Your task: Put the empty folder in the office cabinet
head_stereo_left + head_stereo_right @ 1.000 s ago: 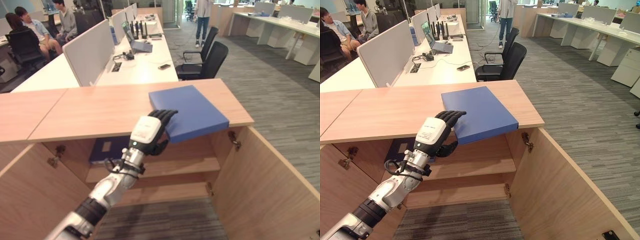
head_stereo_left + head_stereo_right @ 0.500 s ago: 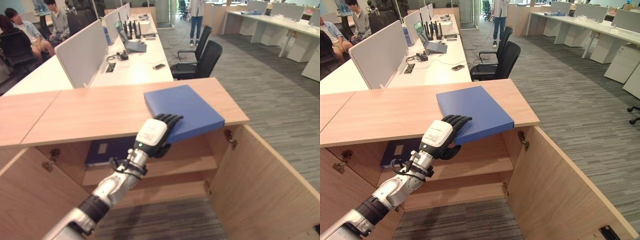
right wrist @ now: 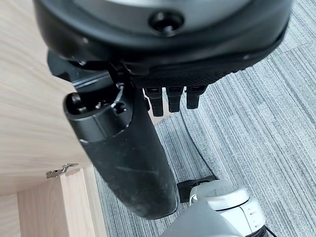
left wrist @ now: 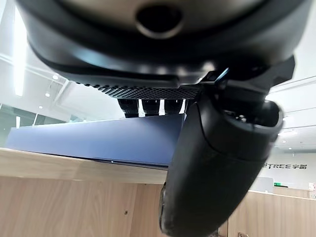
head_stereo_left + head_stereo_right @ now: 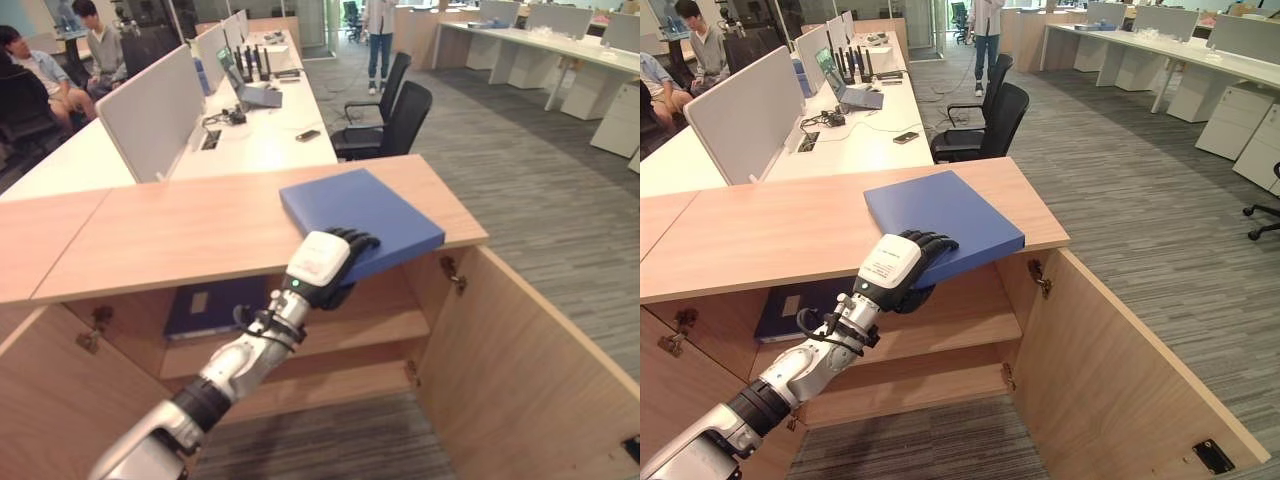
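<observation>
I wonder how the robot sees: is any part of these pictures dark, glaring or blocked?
Left eye view: even office light, but inside the cabinet the shelves lie in shade under its top. Left wrist view: the left hand is a dark bulk up close, with bright ceiling glare behind the folder. Right wrist view: the right hand looms dark over the evenly lit carpet.

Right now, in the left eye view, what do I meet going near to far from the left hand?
left hand around the near edge → blue folder on the cabinet top → black office chair → a standing person's legs.
</observation>
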Motion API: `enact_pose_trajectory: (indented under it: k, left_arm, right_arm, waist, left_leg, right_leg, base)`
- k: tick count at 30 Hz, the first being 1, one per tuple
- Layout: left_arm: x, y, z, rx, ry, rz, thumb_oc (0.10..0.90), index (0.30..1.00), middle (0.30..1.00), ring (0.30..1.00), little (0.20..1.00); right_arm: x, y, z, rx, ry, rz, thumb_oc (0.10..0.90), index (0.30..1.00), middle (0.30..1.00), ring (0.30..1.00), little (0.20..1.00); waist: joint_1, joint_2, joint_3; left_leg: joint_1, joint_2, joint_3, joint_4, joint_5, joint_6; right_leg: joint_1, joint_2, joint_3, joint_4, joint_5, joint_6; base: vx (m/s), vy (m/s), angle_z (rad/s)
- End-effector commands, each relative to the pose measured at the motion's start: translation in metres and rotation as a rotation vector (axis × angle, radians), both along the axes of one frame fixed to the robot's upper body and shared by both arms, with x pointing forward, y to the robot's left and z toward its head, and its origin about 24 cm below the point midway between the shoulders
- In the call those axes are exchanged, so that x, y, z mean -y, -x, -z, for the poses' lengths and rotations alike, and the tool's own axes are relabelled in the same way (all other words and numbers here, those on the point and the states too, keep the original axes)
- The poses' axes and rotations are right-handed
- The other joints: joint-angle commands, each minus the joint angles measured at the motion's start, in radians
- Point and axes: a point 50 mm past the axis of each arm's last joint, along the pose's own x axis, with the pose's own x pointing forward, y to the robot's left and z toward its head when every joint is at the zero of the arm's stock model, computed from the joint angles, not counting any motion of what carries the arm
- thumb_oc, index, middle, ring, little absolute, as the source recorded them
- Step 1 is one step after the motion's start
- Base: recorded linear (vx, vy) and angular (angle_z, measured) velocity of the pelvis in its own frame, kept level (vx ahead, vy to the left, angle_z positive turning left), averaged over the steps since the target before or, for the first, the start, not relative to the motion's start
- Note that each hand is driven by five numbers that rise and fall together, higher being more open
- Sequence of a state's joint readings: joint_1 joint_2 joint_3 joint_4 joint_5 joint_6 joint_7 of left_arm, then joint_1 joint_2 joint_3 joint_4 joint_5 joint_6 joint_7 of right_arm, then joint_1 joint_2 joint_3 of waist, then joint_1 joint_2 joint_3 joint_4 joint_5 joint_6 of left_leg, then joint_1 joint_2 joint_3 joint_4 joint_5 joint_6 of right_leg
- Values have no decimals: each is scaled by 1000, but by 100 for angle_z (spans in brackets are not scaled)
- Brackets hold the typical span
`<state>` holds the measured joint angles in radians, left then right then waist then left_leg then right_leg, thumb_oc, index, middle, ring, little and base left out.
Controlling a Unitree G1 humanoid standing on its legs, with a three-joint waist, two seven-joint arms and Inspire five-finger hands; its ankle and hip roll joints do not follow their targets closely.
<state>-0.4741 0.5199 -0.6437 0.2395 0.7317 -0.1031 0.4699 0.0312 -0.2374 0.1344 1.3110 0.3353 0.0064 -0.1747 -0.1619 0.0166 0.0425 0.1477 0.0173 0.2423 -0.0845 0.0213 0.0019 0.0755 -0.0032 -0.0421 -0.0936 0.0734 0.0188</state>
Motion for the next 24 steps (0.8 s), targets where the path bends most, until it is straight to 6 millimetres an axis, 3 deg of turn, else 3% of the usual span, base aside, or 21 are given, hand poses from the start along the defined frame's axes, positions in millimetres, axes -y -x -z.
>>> enact_pose_trajectory:
  k: [1,13,16,18,19,24]
  left_arm:
    - [7,-29,-57,187,36,-9,400,300,300,300,300]
    - [-1,-19,-45,133,139,-39,400,300,300,300,300]
    - [3,7,-55,53,374,82,400,300,300,300,300]
    - [5,16,-60,19,433,140,400,300,300,300,300]
    - [6,32,-68,-44,581,243,400,300,300,300,300]
    - [3,49,-85,-128,758,402,400,300,300,300,300]
  right_arm:
    - [12,-15,-5,14,60,-21,800,900,900,900,900]
    - [7,-13,-3,11,55,-14,800,900,900,900,900]
    - [5,-13,-3,28,44,20,800,900,900,900,900]
    - [6,-13,-3,30,43,31,800,900,900,900,900]
    - [6,-11,-3,32,29,49,800,900,900,900,900]
    - [7,-11,-3,45,1,54,800,900,900,900,900]
  waist:
    - [-3,-39,-32]
    - [8,-44,-31]
    - [26,-49,-20]
    - [29,-49,-18]
    - [38,-50,-13]
    - [43,-48,-12]
  left_leg:
    - [28,13,-18,-3,-99,-45]
    - [26,12,-28,-3,-98,-45]
    - [18,12,-43,-3,-92,-44]
    - [16,12,-47,-3,-91,-44]
    - [12,11,-55,-3,-89,-44]
    - [11,11,-58,-3,-87,-45]
  right_leg:
    - [44,-45,-49,6,-67,96]
    - [45,-46,-53,6,-66,92]
    - [44,-47,-62,6,-62,86]
    - [43,-48,-64,6,-61,85]
    - [42,-49,-68,6,-59,84]
    - [44,-51,-76,6,-60,84]
  base:
    - [0,0,0]
    - [0,0,0]
    - [-9,-22,-1]
    - [0,0,0]
    - [-15,-9,3]
    - [-16,-4,11]
